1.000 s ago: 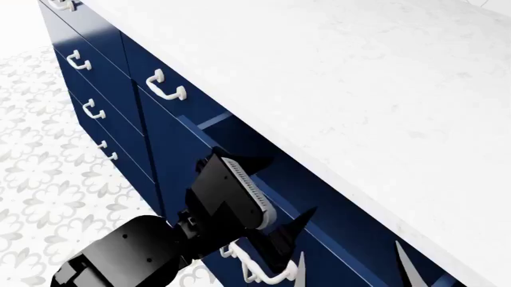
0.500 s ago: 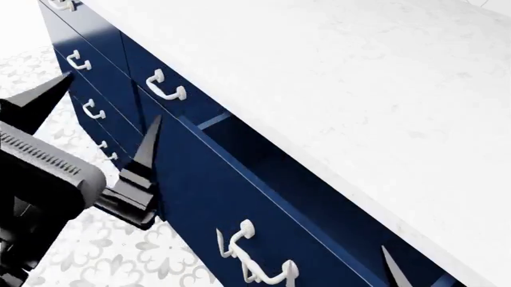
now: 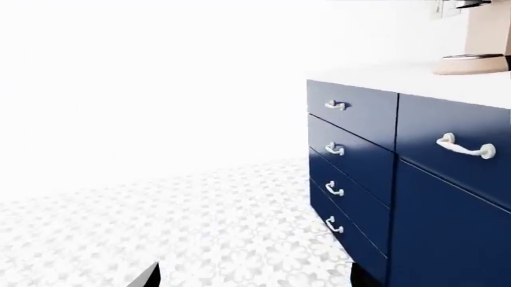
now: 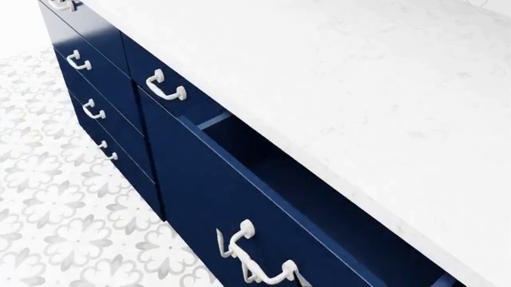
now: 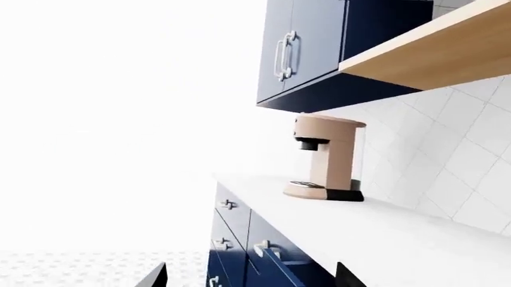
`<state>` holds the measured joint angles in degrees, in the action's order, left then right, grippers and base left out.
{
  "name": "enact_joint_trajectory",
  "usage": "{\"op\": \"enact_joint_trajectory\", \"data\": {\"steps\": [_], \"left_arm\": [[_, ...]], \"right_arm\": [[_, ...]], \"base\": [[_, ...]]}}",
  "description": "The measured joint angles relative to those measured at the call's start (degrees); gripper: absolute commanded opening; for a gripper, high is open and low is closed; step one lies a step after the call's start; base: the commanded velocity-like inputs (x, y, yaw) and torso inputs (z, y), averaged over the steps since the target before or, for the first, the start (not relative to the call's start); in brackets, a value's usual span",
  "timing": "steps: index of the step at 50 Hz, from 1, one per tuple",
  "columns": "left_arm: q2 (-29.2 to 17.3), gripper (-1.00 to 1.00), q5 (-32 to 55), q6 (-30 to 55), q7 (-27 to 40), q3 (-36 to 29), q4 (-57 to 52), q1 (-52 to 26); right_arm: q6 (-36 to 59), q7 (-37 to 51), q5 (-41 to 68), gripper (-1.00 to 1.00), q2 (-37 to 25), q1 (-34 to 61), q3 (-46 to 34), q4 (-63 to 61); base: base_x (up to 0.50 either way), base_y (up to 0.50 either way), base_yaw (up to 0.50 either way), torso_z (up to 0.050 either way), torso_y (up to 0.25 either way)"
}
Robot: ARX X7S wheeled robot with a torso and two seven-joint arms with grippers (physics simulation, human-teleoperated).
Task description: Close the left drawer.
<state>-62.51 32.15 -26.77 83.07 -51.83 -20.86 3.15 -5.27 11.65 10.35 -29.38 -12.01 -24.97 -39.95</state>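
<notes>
In the head view the left drawer [image 4: 239, 197] stands pulled out from under the front edge of the white marbled desk [image 4: 343, 89]. It is a wide, shallow navy-blue box with a flat front, and its top rim runs as a thin paler blue line from the drawer's far corner toward the near bottom of the view. A dark open gap lies between that rim and the desk's front edge. One white curved handle [image 4: 254, 263] sits on round mounts low on the drawer front, close to the view's lower edge.

Neither hand shows in the head view. In each wrist view only two dark tips show at the bottom edge, well apart from each other, so both hands appear spread wide and hold nothing: the left hand [image 3: 251, 276] faces the patterned floor [image 3: 200, 227] beside the cabinet, and the right hand [image 5: 251, 276] faces along the desk.

Beyond the open drawer a closed navy drawer carries a similar white handle [image 4: 165, 85]. Farther still is a narrow stack of drawers [image 4: 96, 95] with small white handles. At the desk's far end stands a tan coffee machine [image 5: 326, 158], under navy wall cabinets [image 5: 319, 42].
</notes>
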Motion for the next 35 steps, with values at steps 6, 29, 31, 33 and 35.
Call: {"op": "enact_joint_trajectory", "data": {"steps": [6, 29, 31, 33, 35], "left_arm": [[1.18, 1.0, -2.04, -3.98, 1.71, 5.82, 1.84, 9.9], [1.42, 1.0, -4.15, -7.72, 2.4, 14.37, 2.68, 22.66], [1.42, 1.0, -4.15, -7.9, 2.28, 14.69, 2.77, 23.07], [1.46, 1.0, -4.16, -8.2, 2.2, 15.01, 2.91, 23.51], [1.56, 1.0, -4.13, -8.61, 2.12, 15.32, 3.13, 23.95]], "right_arm": [[1.62, -2.18, 0.24, 1.0, 0.32, 0.38, -3.49, -1.23], [5.44, -6.7, 3.14, 1.0, 8.75, 5.27, -12.4, 11.07], [5.43, -6.7, 3.07, 1.0, 9.24, 5.36, -12.75, 12.32], [5.54, -6.59, 3.0, 1.0, 9.72, 5.57, -12.93, 13.51], [5.65, -6.47, 3.0, 1.0, 10.24, 5.96, -12.97, 14.85]], "base": [[0.0, 0.0, 0.0, 0.0, 0.0], [0.0, 0.0, 0.0, 0.0, 0.0], [0.0, 0.0, 0.0, 0.0, 0.0], [0.0, 0.0, 0.0, 0.0, 0.0], [0.0, 0.0, 0.0, 0.0, 0.0]]}}
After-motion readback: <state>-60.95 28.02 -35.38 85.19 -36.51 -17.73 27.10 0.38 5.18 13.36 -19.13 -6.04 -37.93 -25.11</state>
